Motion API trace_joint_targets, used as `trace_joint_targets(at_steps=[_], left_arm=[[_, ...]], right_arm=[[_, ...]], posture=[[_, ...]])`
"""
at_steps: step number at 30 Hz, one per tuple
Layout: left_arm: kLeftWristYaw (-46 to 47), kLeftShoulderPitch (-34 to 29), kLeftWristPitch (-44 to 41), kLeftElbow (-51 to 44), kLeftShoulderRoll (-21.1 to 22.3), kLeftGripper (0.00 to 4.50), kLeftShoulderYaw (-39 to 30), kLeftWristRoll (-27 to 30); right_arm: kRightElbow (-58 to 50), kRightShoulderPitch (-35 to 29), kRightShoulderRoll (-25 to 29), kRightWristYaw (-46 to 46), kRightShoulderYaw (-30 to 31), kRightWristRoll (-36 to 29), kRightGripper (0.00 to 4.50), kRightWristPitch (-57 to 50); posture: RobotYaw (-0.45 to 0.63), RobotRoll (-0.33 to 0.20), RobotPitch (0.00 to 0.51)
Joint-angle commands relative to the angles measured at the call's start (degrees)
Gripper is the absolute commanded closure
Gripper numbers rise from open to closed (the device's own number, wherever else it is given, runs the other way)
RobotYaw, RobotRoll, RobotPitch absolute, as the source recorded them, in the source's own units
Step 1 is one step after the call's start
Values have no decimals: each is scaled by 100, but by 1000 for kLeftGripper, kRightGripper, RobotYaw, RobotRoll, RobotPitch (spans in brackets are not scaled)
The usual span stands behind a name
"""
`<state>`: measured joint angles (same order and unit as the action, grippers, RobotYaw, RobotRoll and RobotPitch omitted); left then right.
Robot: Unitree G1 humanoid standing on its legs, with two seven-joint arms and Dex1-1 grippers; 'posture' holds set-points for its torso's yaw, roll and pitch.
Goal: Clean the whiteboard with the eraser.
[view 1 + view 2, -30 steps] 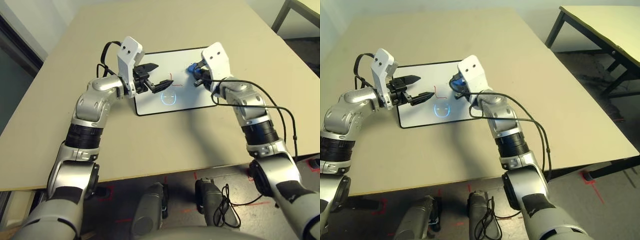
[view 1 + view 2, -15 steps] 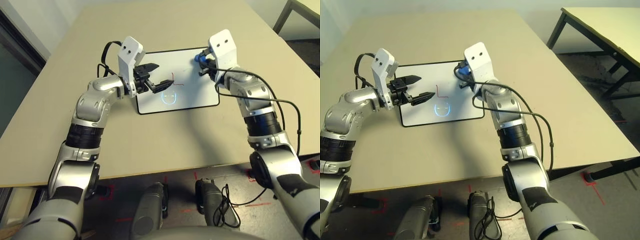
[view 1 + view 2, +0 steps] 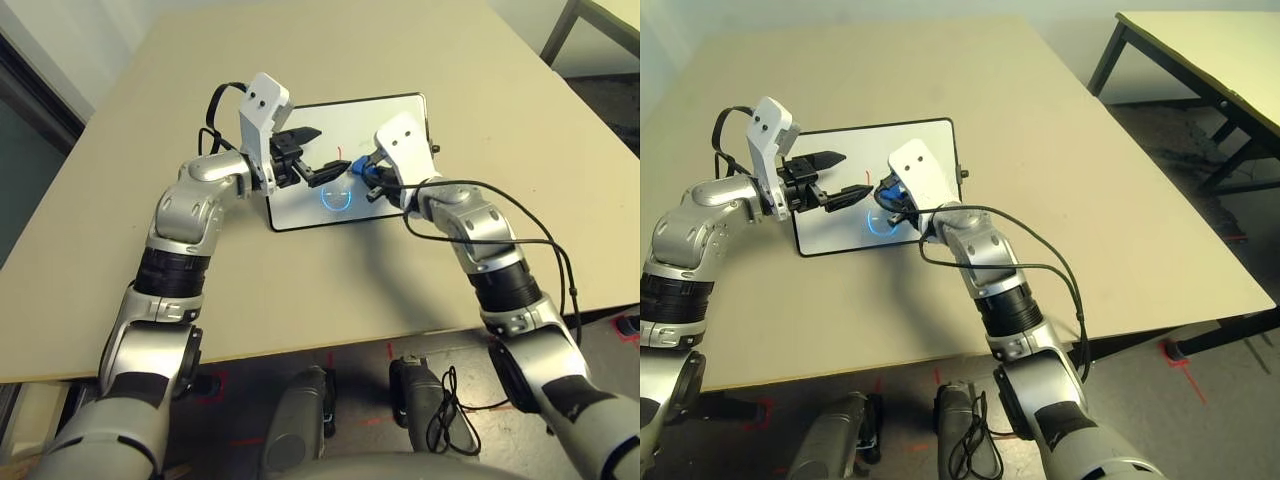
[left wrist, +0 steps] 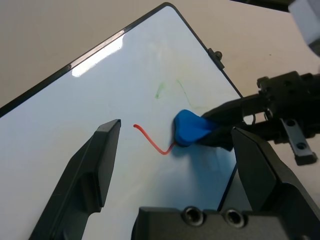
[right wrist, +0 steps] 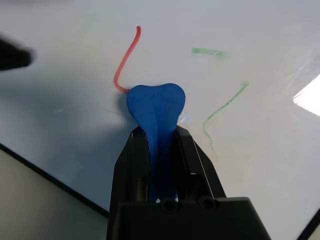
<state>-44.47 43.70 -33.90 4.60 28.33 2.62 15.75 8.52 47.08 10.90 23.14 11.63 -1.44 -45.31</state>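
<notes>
The bench bears everything, giving the wiping a broad, flat support. The whiteboard lies flat on it, ahead of the robot and between its arms, with a side knob at the board's 3 o'clock.

The left gripper hangs over the board's 9 o'clock side, its two fingers spread apart with nothing between them. It looks parked rather than bracing the frame, so a hard stroke might make the board slide. The right gripper comes in from about 4 o'clock, clamped on the eraser's pinched middle; that narrowing probably keeps the block from slipping out sideways, and the near end juts past the fingertips so it can meet the board first.

The eraser is just off the board's centre, towards 3 o'clock, its end against the red line, seemingly placed there to rub that out. The green marks sit apart, towards 1 o'clock from the eraser. Wiping looks partly done; next, I judge, a sweep towards 11 o'clock along the red, minding the left gripper's near fingertip, then the green.
</notes>
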Motion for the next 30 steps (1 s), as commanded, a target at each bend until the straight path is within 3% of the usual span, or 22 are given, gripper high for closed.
trace_joint_targets(at_steps=[1, 9, 19, 30], left_arm=[[-10, -3, -65, -109, 24, 0, 28, 11], [-17, -44, -91, -136, 14, 0, 53, 9], [4, -67, -138, -181, 19, 0, 26, 20], [23, -117, -158, -225, 25, 0, 7, 30]], right_arm=[[645, 327, 159, -316, -440, 72, 3931, 238], [1166, 621, 145, -378, -504, 73, 3932, 497], [120, 128, -196, 84, 291, 52, 3932, -306], [957, 1013, -66, -303, -342, 99, 3933, 302]], posture=[[26, 0, 180], [21, 0, 184], [33, 0, 189], [37, 0, 188]])
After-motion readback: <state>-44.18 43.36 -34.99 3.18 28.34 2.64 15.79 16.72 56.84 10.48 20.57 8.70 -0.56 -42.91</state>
